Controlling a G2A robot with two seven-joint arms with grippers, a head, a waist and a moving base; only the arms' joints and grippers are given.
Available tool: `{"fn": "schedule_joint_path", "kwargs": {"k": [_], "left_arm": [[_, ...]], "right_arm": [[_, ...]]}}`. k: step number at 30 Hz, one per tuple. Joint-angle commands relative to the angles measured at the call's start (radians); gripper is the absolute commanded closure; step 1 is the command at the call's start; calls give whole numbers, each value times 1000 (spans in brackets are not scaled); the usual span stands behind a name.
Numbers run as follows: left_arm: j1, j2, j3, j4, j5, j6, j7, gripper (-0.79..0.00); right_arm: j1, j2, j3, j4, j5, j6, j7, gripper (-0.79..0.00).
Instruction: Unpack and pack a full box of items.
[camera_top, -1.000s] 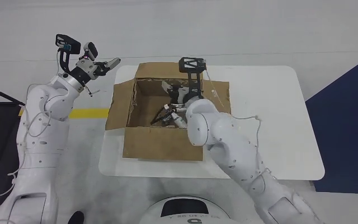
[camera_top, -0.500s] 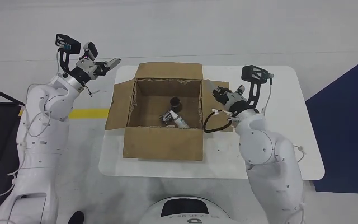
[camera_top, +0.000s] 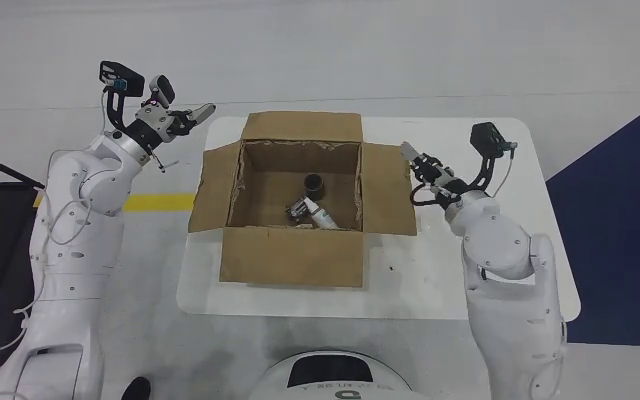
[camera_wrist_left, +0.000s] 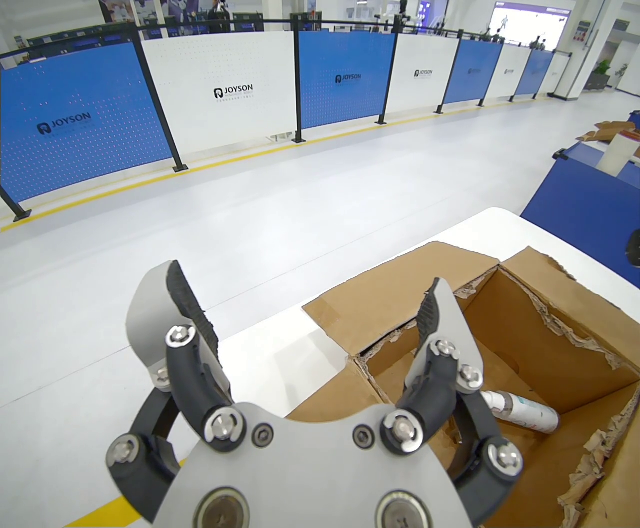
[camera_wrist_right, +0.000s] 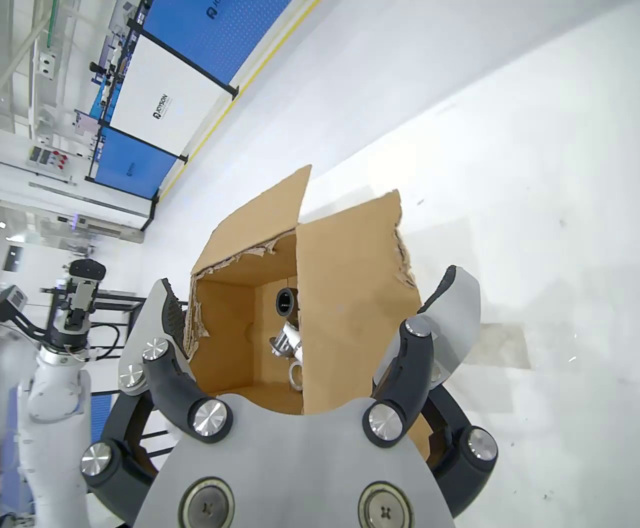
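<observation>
3ish items (camera_top: 322, 214) in box (camera_top: 290, 258); you've unpacking, then packing to do. Both spread, empty: left gripper (camera_wrist_left: 306, 280) & right gripper (camera_wrist_right: 309, 280).

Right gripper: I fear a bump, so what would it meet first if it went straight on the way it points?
Most likely the outward-folded flap of the cardboard box, which sits straight ahead of the open right gripper. The box's inside lies beyond it. Depth is hard to judge.

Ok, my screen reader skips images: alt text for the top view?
Open cardboard box on a white table, holding a white bottle and a black cylinder. Right tool open beside it, left tool open off the table.
</observation>
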Motion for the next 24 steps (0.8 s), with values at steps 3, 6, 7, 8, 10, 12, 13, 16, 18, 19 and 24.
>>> {"fn": "schedule_joint_path", "kwargs": {"k": [3, 6, 7, 8, 10, 12, 13, 16, 18, 19, 24], "left_arm": [[0, 0, 0, 0, 0, 0, 0, -785], [0, 0, 0, 0, 0, 0, 0, -785], [0, 0, 0, 0, 0, 0, 0, -785], [0, 0, 0, 0, 0, 0, 0, -785], [0, 0, 0, 0, 0, 0, 0, -785], [0, 0, 0, 0, 0, 0, 0, -785], [0, 0, 0, 0, 0, 0, 0, -785], [0, 0, 0, 0, 0, 0, 0, -785], [0, 0, 0, 0, 0, 0, 0, -785], [0, 0, 0, 0, 0, 0, 0, -785], [0, 0, 0, 0, 0, 0, 0, -785]], "right_arm": [[8, 8, 50, 94, 34, -19, 45, -785], [55, 20, 30, 174, -62, -13, 135, -785], [73, 22, 20, 196, -53, -14, 178, -785], [94, 25, 16, 217, -60, -18, 211, -785], [129, 28, 2, 258, -32, -37, 284, -785], [165, 31, 5, 311, 29, -61, 350, -785], [181, 30, 11, 339, 88, -68, 381, -785], [227, 29, 51, 433, 303, -93, 465, -785], [252, 30, 74, 487, 415, -94, 504, -785], [264, 30, 85, 511, 480, -90, 528, -785], [304, 41, 122, 545, 622, -110, 594, -785]]}}
